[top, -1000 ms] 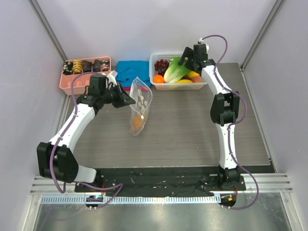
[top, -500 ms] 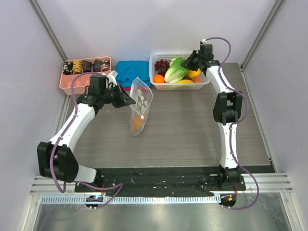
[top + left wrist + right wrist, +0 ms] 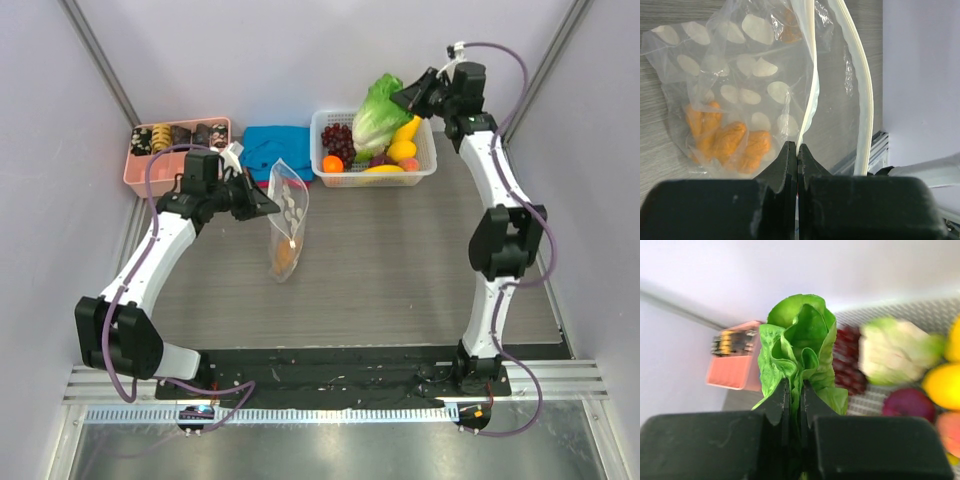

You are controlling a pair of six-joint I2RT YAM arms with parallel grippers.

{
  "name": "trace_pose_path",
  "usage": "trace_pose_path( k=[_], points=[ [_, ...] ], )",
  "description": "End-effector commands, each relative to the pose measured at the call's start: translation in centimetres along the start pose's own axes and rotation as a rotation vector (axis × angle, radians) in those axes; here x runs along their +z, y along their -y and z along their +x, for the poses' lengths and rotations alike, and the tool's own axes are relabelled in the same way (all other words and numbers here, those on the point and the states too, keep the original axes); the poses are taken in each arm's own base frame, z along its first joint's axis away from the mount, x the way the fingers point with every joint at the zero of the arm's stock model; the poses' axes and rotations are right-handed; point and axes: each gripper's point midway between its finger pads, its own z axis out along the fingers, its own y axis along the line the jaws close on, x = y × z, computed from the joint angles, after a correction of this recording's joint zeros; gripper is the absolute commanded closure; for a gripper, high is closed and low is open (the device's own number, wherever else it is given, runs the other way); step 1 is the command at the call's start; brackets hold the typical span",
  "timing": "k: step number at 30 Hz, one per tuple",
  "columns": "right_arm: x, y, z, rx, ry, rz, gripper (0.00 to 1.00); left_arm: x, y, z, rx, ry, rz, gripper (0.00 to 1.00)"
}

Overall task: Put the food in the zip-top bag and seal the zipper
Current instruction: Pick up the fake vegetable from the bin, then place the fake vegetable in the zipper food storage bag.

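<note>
The green leafy lettuce (image 3: 376, 115) hangs clenched in the right gripper (image 3: 405, 98), held above the far side of the white lattice plastic basket (image 3: 375, 181). The jaws pinch its leafy end, so its long axis runs from the pincer down toward the left and near.

The clear dotted zip-top bag (image 3: 288, 222) lies well apart, to the left of the lettuce and nearer. It stands along a far-to-near line with its mouth at the far end. The left gripper (image 3: 270, 207) is clamped on one lip of the whitish zipper strip (image 3: 810, 95). The other lip bows away, so the mouth gapes. An orange knobbly piece (image 3: 287, 255) sits at the bag's near end.

The right arm alone carries the lettuce, so the coming move is probably a sweep left and near, stem end first. Bare grey wood-grain table (image 3: 390, 260) lies between basket and bag, giving free room. The basket's left rim and the folded blue cloth (image 3: 268, 146) just beyond the mouth are the edges to mind.
</note>
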Motion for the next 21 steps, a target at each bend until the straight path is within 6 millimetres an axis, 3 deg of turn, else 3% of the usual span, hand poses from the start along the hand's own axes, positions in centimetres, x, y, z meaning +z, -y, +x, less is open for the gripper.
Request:
trace_pose_path(
  k=[1, 2, 4, 5, 7, 8, 12, 14, 21],
  points=[
    [-8.5, -15.5, -4.3, -0.274, 0.18, -0.312, 0.99, -1.1, 1.0, -0.5, 0.054, -0.001, 0.019, 1.0],
    [-11.1, -18.4, -4.5, -0.327, 0.211, -0.348, 0.99, -1.2, 0.9, -0.2, 0.049, -0.023, 0.008, 1.0],
    [-12.6, -19.8, -2.5, -0.398, 0.203, -0.362, 0.99, -1.3, 0.6, 0.2, 0.072, -0.043, -0.005, 1.0],
    [-15.1, -23.3, -1.8, -0.436, 0.226, -0.42, 0.99, -1.5, 0.8, 0.1, 0.077, -0.046, -0.003, 1.0],
    [-16.1, -24.9, 0.2, -0.476, 0.244, -0.443, 0.99, -1.7, 1.1, 0.7, 0.082, -0.073, 0.019, 1.0],
    [-18.0, -27.5, 1.4, -0.491, 0.255, -0.492, 0.99, -2.0, 1.4, 0.9, 0.085, -0.074, 0.031, 1.0],
    [-18.8, -29.9, 6.2, -0.466, 0.194, -0.534, 0.99, -2.2, 1.7, 0.8, 0.083, -0.06, 0.04, 1.0],
    [-18.9, -30.3, 7.5, -0.437, 0.174, -0.538, 0.99, -2.4, 2.1, 0.7, 0.084, -0.058, 0.054, 1.0],
    [-16.3, -28.9, 13.3, -0.404, 0.077, -0.508, 0.99, -2.9, 3.3, 0.8, 0.083, -0.059, 0.105, 1.0]
  ],
)
